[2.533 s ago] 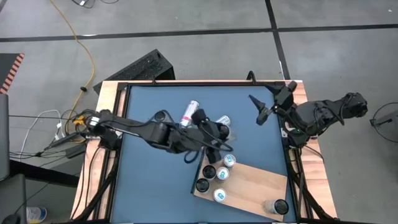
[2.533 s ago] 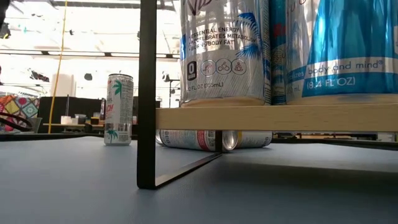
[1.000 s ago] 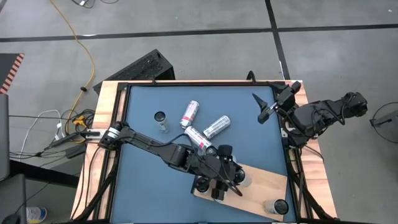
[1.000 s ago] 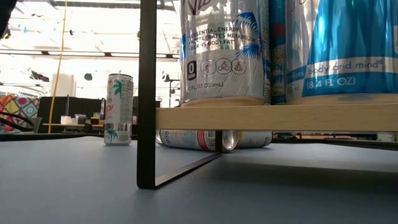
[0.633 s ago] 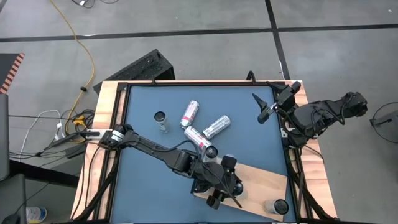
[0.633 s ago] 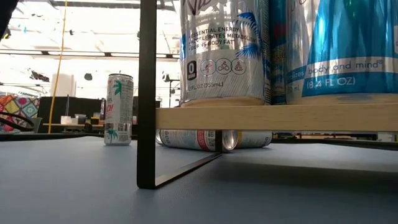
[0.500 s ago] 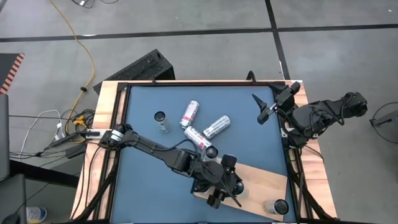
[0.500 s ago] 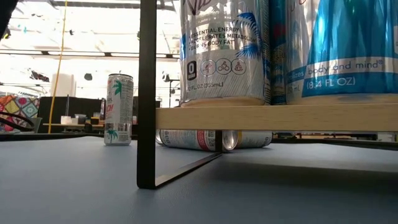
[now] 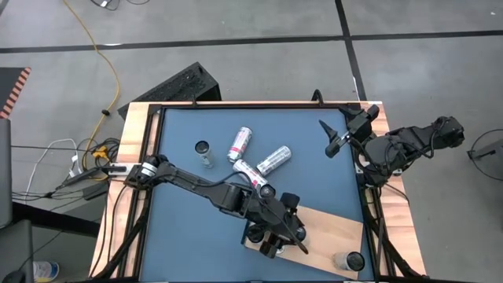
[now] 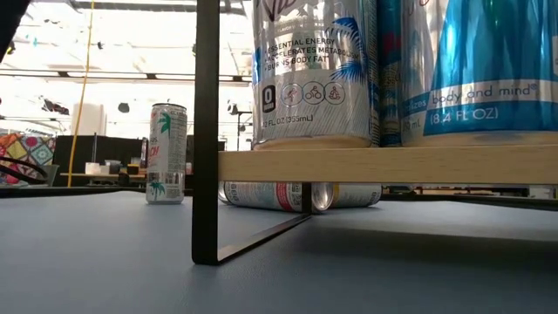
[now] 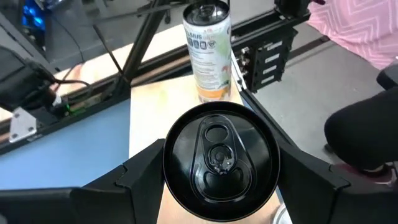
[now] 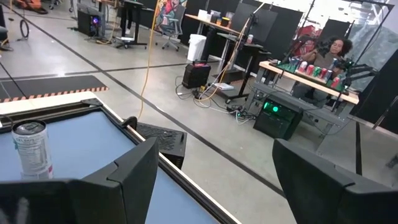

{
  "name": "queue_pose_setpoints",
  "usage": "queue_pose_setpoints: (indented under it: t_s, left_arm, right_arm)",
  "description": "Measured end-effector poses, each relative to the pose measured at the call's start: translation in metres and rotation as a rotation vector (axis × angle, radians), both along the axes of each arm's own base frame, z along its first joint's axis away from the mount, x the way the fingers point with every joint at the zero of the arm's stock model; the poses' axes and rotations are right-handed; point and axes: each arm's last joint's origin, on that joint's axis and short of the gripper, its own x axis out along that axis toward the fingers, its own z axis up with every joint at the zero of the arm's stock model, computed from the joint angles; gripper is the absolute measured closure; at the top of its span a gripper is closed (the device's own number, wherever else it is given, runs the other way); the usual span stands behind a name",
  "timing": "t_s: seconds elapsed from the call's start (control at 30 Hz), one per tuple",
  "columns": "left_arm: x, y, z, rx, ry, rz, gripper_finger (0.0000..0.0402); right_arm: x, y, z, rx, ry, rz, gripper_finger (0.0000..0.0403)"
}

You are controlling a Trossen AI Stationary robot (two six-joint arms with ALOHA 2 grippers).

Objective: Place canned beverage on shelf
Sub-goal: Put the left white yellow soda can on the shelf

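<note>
Over the shelf [image 9: 330, 232], near its left end, your left gripper [image 11: 221, 186] holds a black-topped can [image 11: 221, 163] upright between both fingers. Judge it rigid, smooth and slippery; hold it on the side wall below the rim. Beside it stand shelved cans [image 10: 314, 70]; farther right, a lone can [image 11: 207, 50] occupies the near corner. At the table's right edge, your right gripper [image 12: 214, 180] waits, jaws wide and empty.

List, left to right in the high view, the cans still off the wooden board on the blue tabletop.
Upright can → lying can with a pink band → lying can nearest the left hand → lying silver can. The last two overlap somewhat in their left-to-right span; ordered by their middles.
</note>
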Motion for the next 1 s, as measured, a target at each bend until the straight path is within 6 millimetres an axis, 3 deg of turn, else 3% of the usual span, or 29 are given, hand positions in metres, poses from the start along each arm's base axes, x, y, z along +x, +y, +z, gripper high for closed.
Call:
queue_pose_setpoints:
  t_s: [0.57, 0.77, 1.0]
  left_arm:
    - [0.000, 0.005, -0.002, 0.033, 0.020, 0.017, 0.0155]
    - [0.009, 0.003, -0.023, -0.001, 0.076, -0.016, 0.0154]
    - [0.011, 0.003, -0.025, -0.019, 0.077, 0.001, 0.0153]
  right_arm:
    - [0.000, 0.000, 0.000, 0.000, 0.000, 0.000, 0.0097]
    - [0.000, 0.000, 0.000, -0.001, 0.003, 0.001, 0.0097]
    - [0.000, 0.000, -0.002, 0.002, 0.011, 0.005, 0.0097]
